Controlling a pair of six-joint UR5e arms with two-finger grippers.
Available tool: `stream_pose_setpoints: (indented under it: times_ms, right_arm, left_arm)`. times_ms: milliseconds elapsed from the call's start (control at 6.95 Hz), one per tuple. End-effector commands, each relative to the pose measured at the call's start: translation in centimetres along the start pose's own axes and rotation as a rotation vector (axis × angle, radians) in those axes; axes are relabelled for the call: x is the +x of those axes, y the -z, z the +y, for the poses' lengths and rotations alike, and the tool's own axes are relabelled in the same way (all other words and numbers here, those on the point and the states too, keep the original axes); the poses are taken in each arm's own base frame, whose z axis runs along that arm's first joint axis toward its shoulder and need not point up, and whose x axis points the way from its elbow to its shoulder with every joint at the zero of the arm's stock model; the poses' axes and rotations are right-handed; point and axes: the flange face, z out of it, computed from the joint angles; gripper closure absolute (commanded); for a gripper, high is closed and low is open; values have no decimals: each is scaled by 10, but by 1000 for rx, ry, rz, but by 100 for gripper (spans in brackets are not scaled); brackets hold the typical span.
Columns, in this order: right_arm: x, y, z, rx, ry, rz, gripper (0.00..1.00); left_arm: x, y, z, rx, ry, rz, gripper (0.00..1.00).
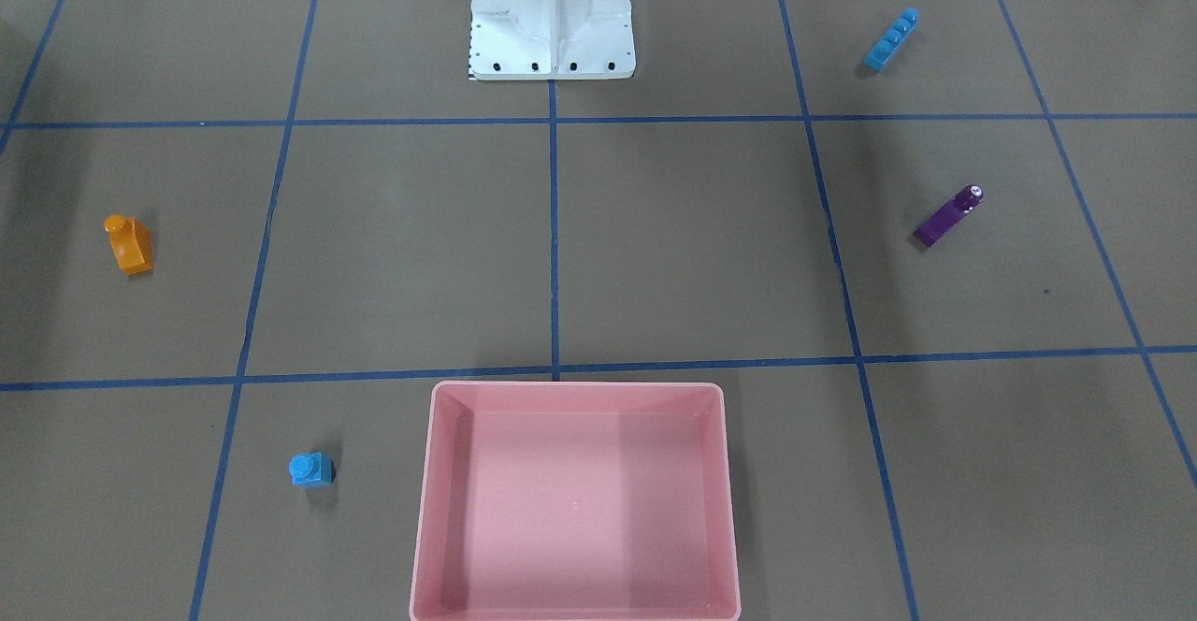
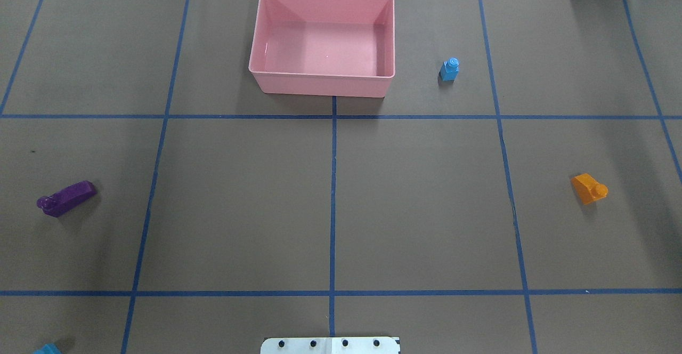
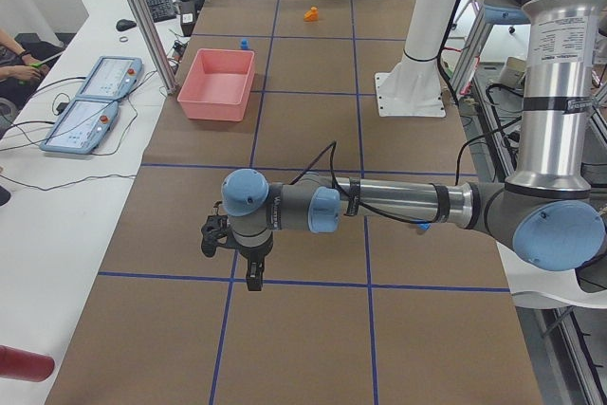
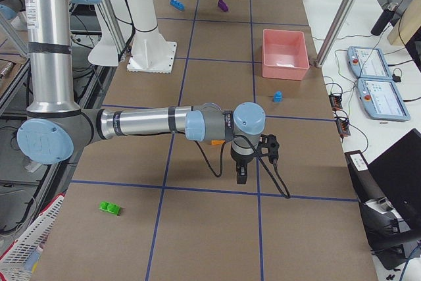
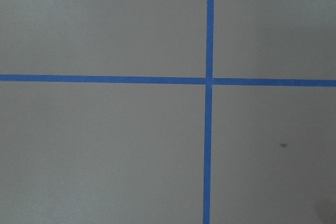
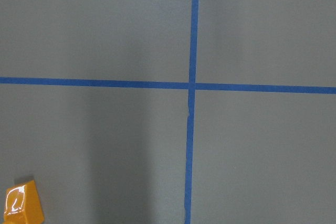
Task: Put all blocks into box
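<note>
The pink box holds nothing and stands at the table's far edge. An orange block lies on my right side, and its corner shows in the right wrist view. The tiny blue block stands right of the box. On my left lie the purple block and the long blue block. A green block lies far out on my right. The left gripper and right gripper hang over bare table. I cannot tell whether either is open or shut.
The white robot base stands at the table's middle near edge. Two tablets and cables lie on a side bench beyond the box, where a person's hand rests. A red cylinder lies at the left end.
</note>
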Motion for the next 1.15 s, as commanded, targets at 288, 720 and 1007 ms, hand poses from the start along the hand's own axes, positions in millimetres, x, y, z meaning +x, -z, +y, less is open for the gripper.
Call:
stream_pose_setpoints:
  times_ms: [288, 720, 1007]
  right_arm:
    - [-12, 6, -12, 13, 18, -4, 0]
    - [-76, -3, -36, 78, 214, -23, 0]
    - [-170, -25, -37, 70, 153, -69, 0]
  left_arm:
    - [9, 10, 5, 18, -13, -1, 0]
    - [46, 46, 0, 99, -90, 6, 0]
    - [72, 45, -7, 143, -182, 15, 0]
